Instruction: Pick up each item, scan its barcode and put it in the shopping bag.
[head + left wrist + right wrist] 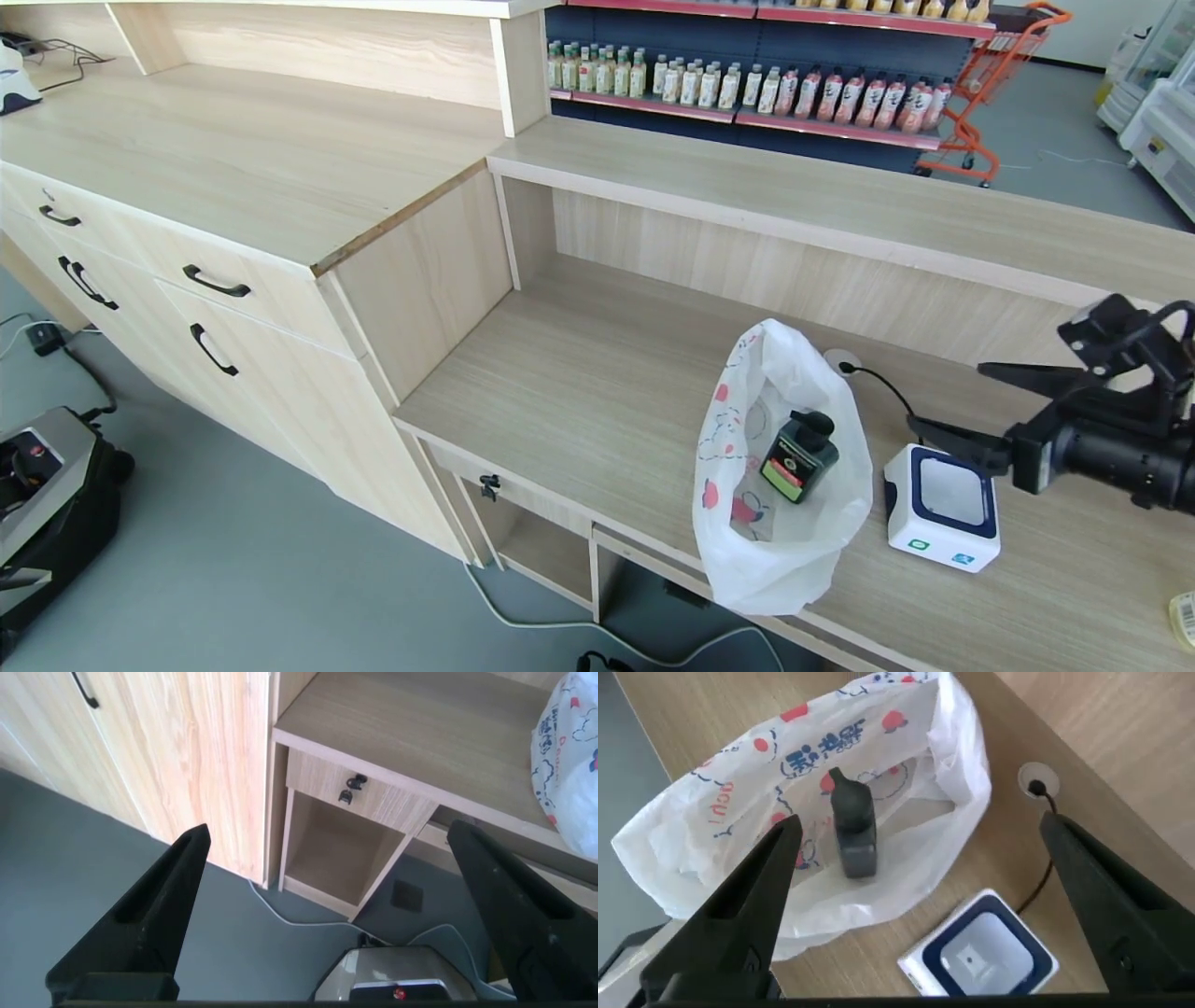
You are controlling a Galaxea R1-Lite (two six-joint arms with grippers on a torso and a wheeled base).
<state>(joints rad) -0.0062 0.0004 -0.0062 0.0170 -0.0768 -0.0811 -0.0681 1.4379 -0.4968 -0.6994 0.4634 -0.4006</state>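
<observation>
A white shopping bag (747,560) with red and blue prints stands open on the low counter (579,392). A dark green bottle (799,457) with a black cap lies inside it. My right gripper (971,406) hangs open and empty above the barcode scanner (943,507), just right of the bag. The right wrist view looks down on the bag (738,793), the bottle (852,831) and the scanner (980,957) between the spread fingers of the gripper (924,905). My left gripper (327,924) is open and empty, high over the floor in front of the counter, with the bag's edge (565,756) beyond it.
A pale item with a barcode (1184,618) lies at the counter's right edge. The scanner's cable (882,383) runs to a hole in the counter. A raised ledge (840,205) backs the counter, and a taller cabinet with drawers (215,280) stands to its left.
</observation>
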